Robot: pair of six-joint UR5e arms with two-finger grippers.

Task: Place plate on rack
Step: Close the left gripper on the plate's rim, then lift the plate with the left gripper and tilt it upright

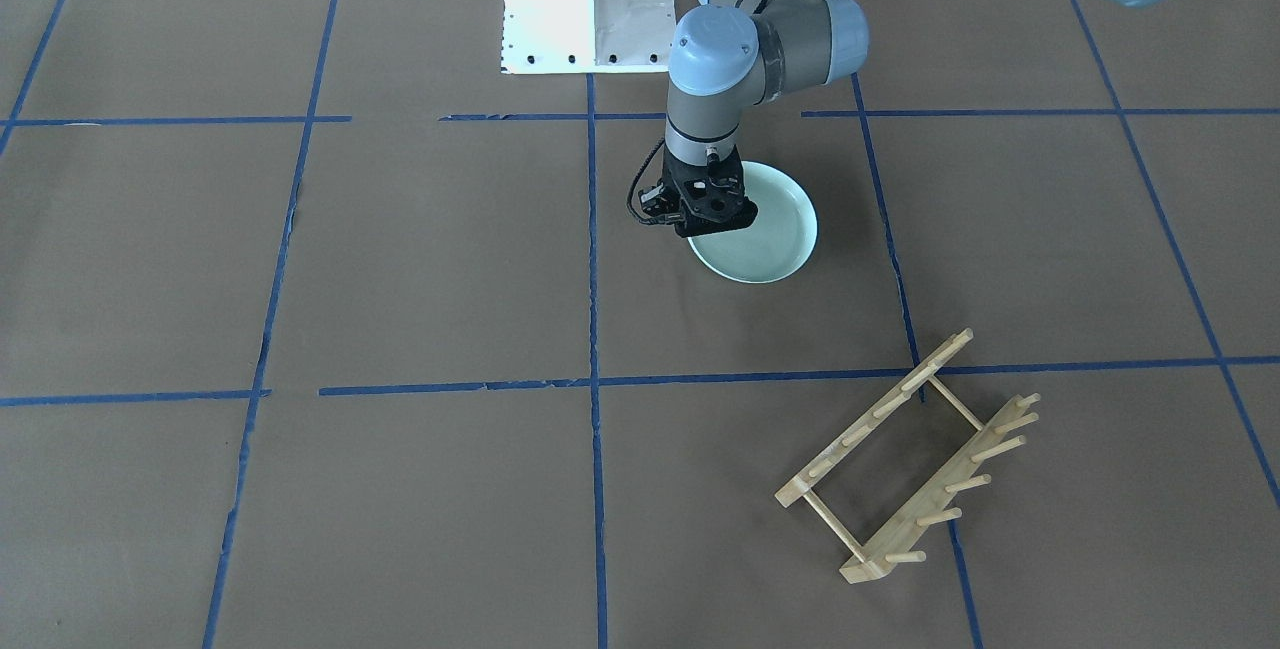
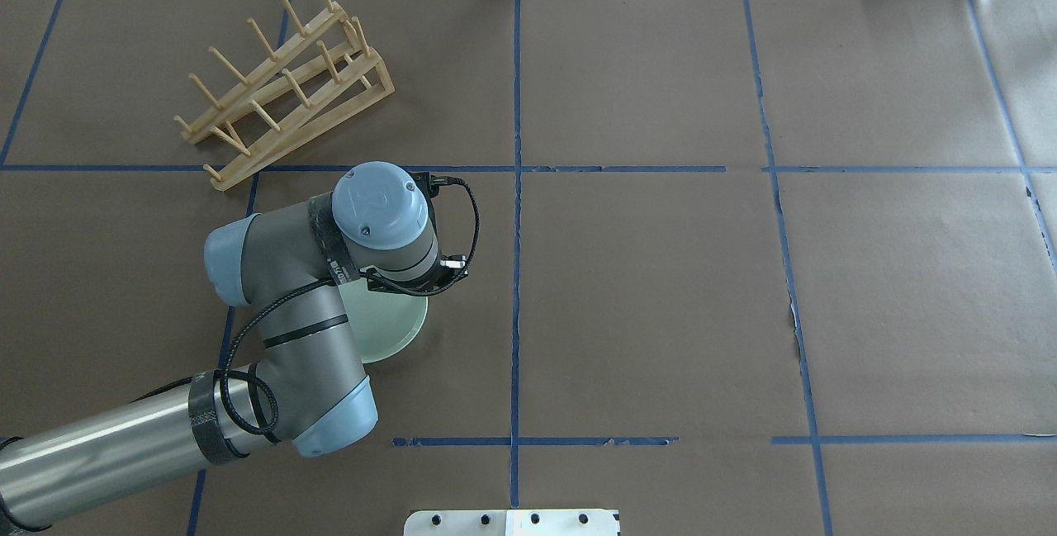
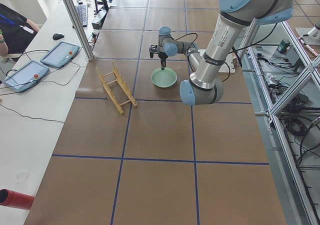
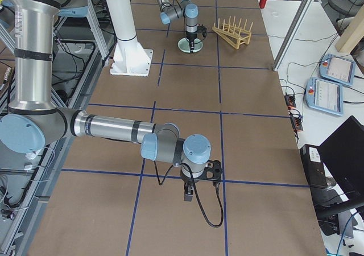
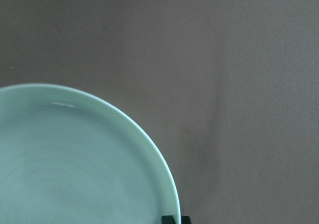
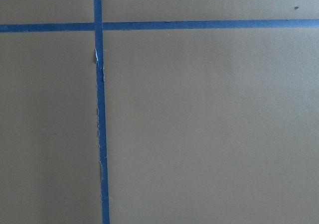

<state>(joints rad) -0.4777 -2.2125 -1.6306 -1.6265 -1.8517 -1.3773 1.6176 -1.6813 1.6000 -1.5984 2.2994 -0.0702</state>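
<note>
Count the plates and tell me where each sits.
1. The plate lies flat on the table, its rim pinched by the left pincer, apart from the rack. None seems hidden.

Half the plate under left arm; left claw tips cropped.

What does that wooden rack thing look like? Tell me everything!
The rack is light wood: two long rails, each with a row of pegs sticking up, joined by two thin crossbars. It stands upright and empty on the brown table, slanted across a blue tape line. Nothing else touches it; the plate lies apart.
</note>
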